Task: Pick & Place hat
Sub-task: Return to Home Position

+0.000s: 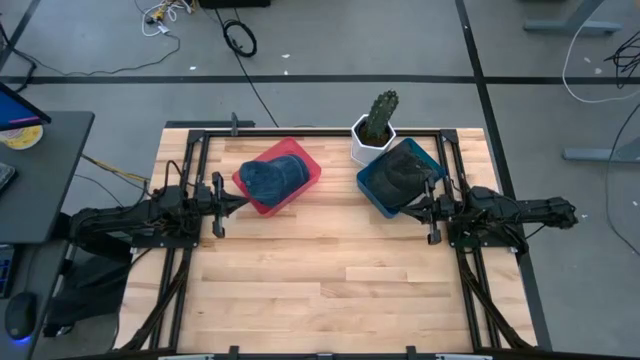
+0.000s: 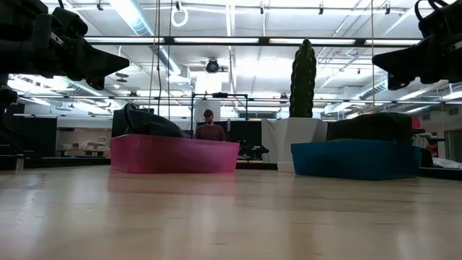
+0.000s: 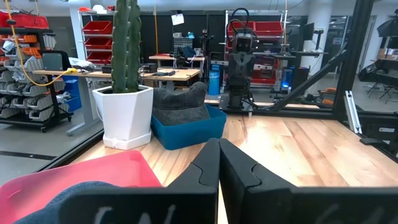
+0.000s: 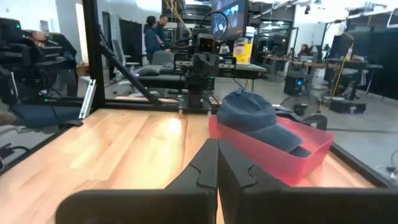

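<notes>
Closed and empty, the left gripper (image 1: 238,202) points right at the red bin (image 1: 312,172) holding the blue cap (image 1: 272,177), while the right gripper (image 1: 416,208), likewise closed, points left at the blue bin (image 1: 372,192) holding the black cap (image 1: 403,168).

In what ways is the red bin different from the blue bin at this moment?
The red bin holds a blue cap; the blue bin holds a black cap. The red bin sits on the left half of the table, the blue bin on the right, beside the white cactus pot. Both are shallow rectangular bins turned askew to the table edges.
</notes>
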